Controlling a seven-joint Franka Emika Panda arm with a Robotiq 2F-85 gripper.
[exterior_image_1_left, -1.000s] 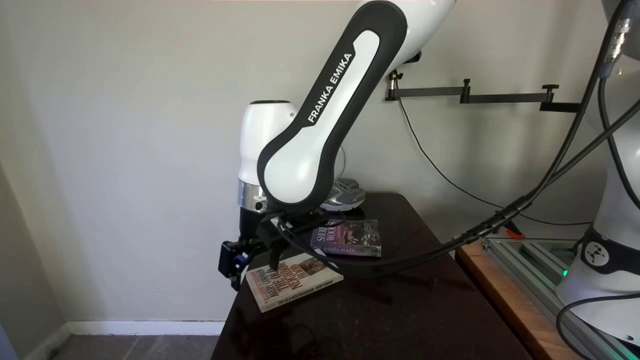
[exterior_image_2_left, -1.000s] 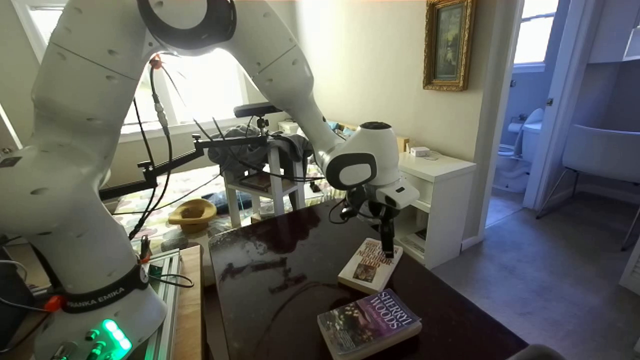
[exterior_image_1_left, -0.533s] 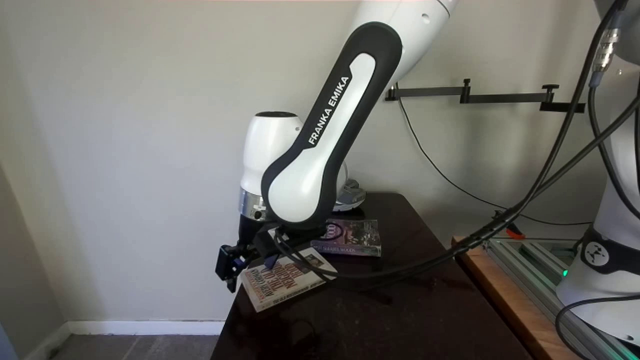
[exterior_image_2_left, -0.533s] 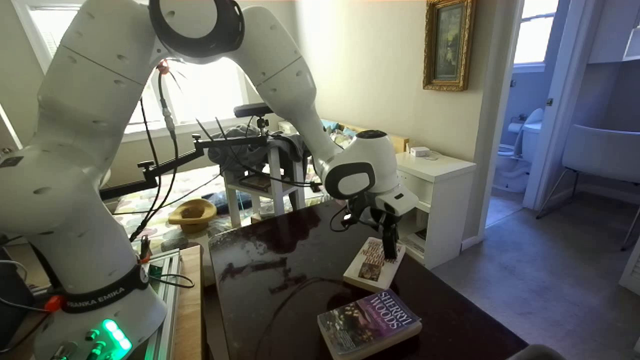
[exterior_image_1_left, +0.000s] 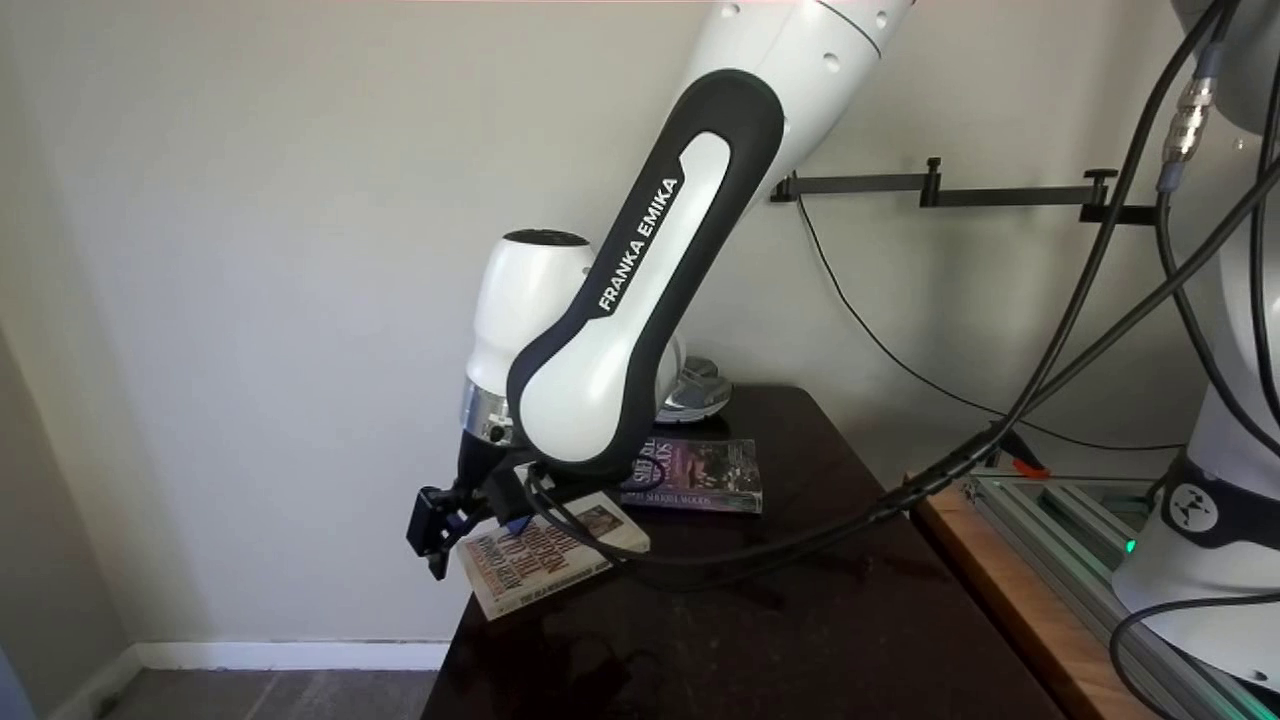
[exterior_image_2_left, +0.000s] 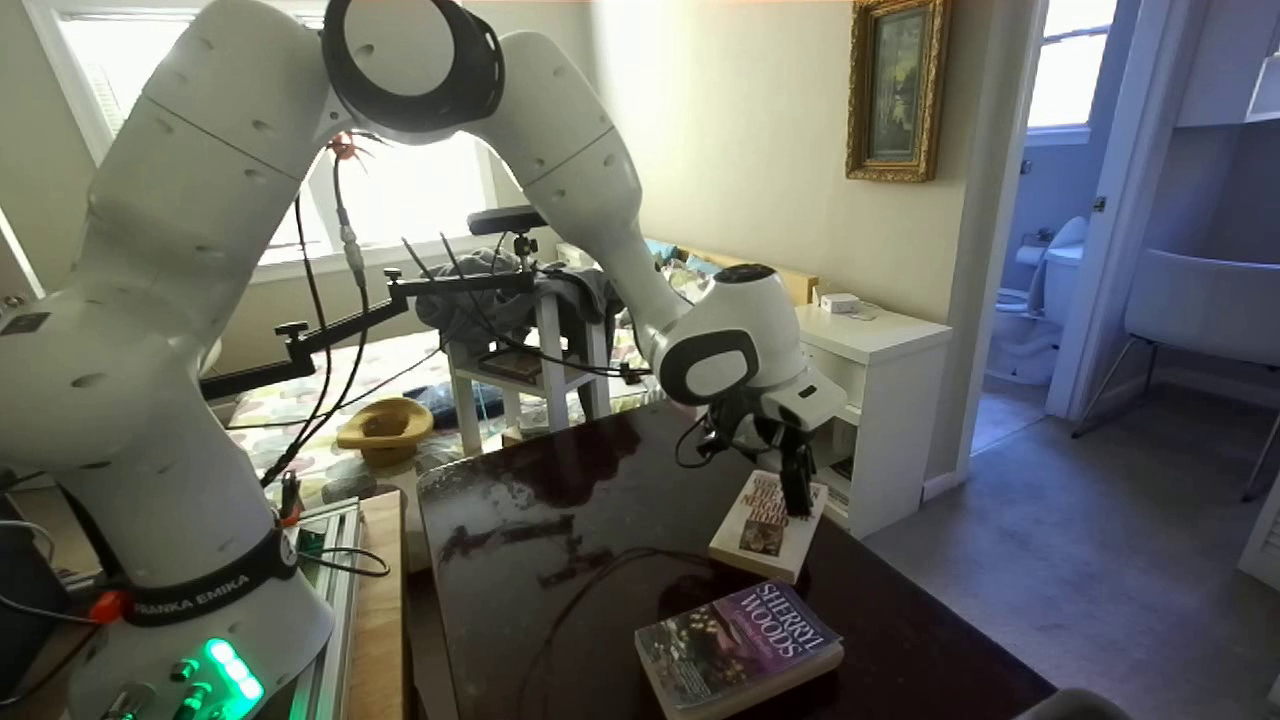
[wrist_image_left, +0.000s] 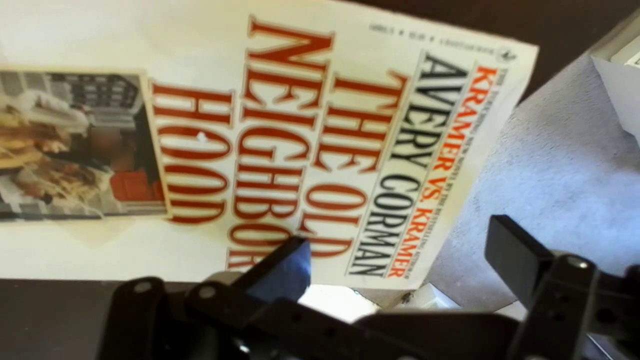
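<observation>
Tipping off the table (exterior_image_2_left: 480, 610) looks like the chief danger for the white paperback (exterior_image_2_left: 762, 530), which lies face up at the table's right edge in an exterior view, one corner of its title end jutting past the edge with floor (exterior_image_2_left: 950, 580) beneath. The gripper (wrist_image_left: 398, 231) stands with its fingers spread wide, pinching nothing, at that overhanging end. In the wrist view the left finger (wrist_image_left: 287, 270) overlaps the cover's near edge, while the right finger (wrist_image_left: 515, 257) is out past the book over the floor; whether either touches it, I cannot tell. Pressing down there would probably lever the loose corner, and drawing the pair together unevenly could slew the book or drag it outward until its weight passes the edge. A finger set too low might strike the table's rim instead. The slack cable (exterior_image_1_left: 950, 465), sagging low in front of the book in an exterior view, could snag its cover too, and a shove inward would perhaps drive it into the purple paperback (exterior_image_2_left: 735, 645) near it.
</observation>
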